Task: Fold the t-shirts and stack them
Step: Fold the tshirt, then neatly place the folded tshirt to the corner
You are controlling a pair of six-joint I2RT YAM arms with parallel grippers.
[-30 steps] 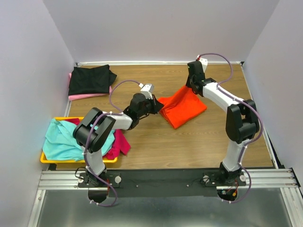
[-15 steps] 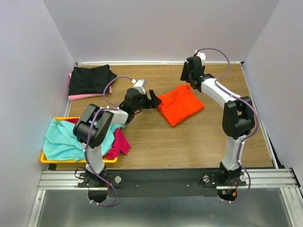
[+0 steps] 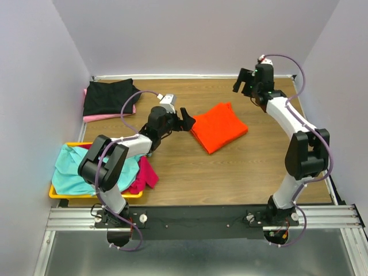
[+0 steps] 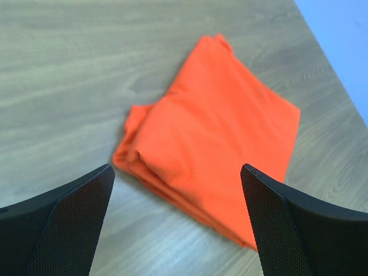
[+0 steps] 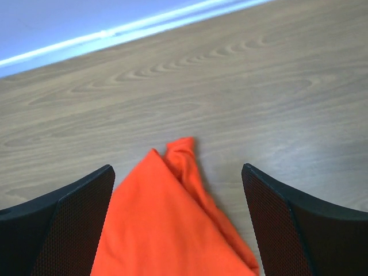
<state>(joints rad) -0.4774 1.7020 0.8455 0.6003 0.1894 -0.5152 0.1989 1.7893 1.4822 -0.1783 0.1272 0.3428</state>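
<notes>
The orange t-shirt (image 3: 219, 127) lies folded into a rough square, flat at mid-tabletop (image 3: 230, 172). At far left the folded black t-shirt (image 3: 110, 96) rests atop the pale pink t-shirt (image 3: 92, 118) (only its edge shows). The teal t-shirt (image 3: 72, 169) and the magenta t-shirt (image 3: 146, 174) lie crumpled in the yellow tray (image 3: 86, 196).

An orange t-shirt (image 4: 215, 135) lies folded into a rough square on the wood-grain bench (image 4: 69, 69). Its layered edges show at the near left corner. Two black, mesh-textured fingers (image 4: 75, 224) stand spread wide at the lower corners of the view, holding nothing. A patch of pale blue wall (image 4: 345, 29) shows at the top right.
</notes>
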